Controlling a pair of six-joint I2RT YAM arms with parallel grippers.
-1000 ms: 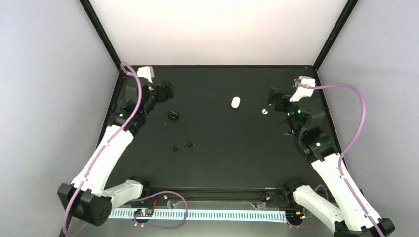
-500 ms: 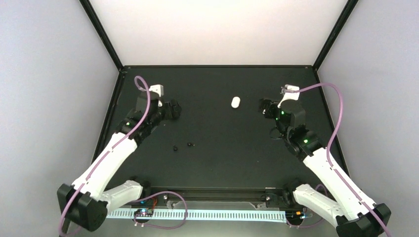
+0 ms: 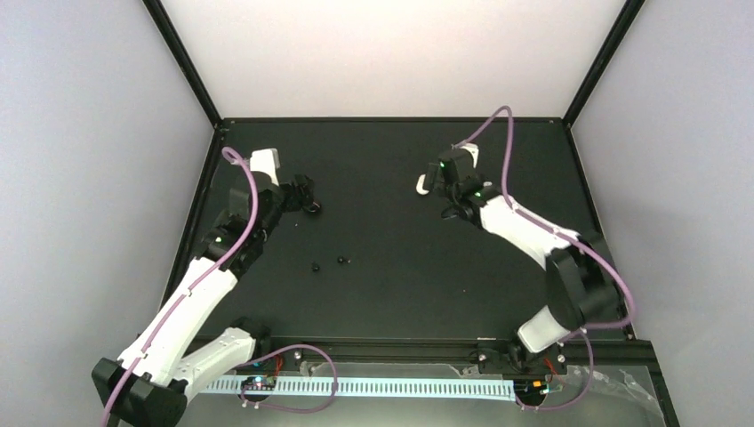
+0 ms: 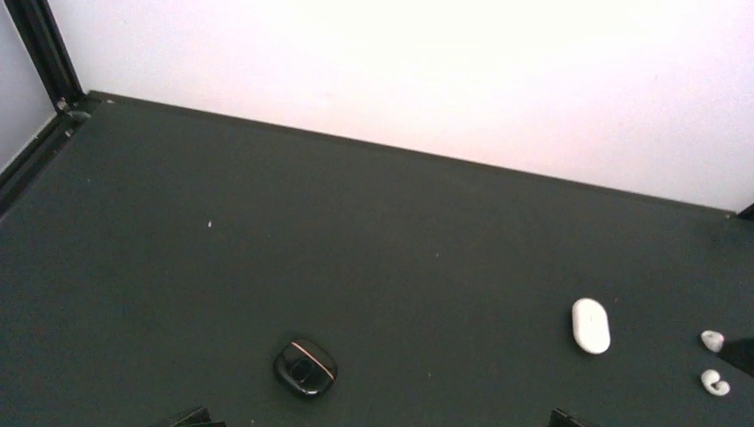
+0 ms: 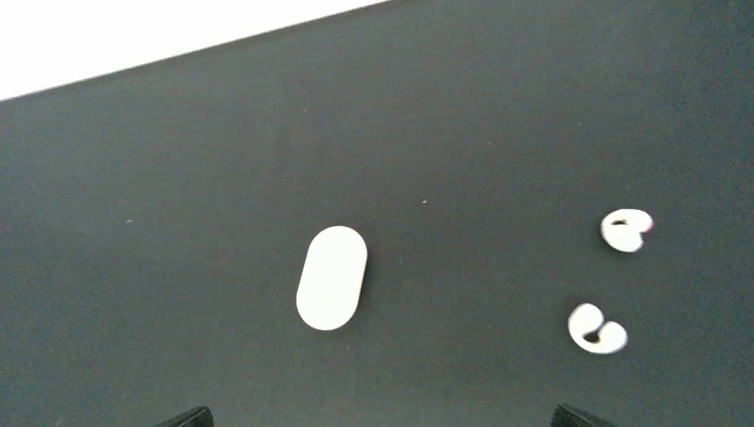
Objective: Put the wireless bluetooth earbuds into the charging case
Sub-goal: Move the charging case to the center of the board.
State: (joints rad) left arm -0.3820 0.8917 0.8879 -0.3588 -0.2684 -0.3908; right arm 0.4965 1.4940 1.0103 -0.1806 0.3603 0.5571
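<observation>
**Mia:** What is the biggest thing here?

**Ben:** The black table (image 3: 400, 294). Then come the two white arms.

**Mia:** What is the left gripper (image 3: 304, 193) doing?

**Ben:** Its jaws are wide apart. In the left wrist view, only the tips of its fingers (image 4: 188, 416) peek in at the bottom corners. It holds nothing. A round black puck (image 4: 304, 366) lies on the table just in front of it, and I see no touch.

**Mia:** And the right gripper (image 3: 434, 182)?

**Ben:** It is wide apart too, and its hold is empty. From above, it hangs at the white case (image 5: 331, 277) and hides part of it. In the right wrist view, the case lies ahead of the fingers, with bare table all around it.

**Mia:** Which way does the case point?

**Ben:** It lies flat and shut, white side up. Its long way runs from the arms' side toward the back wall. In the right wrist view, its far end leans a little to the right.

**Mia:** What are the tiny things?

**Ben:** Two curly white bits (image 5: 596, 328) lie to the right of the case. The two black earbuds (image 3: 316, 266) sit side by side on the left half of the table, well apart from the case. They are nearer the arms than the puck is.
</observation>
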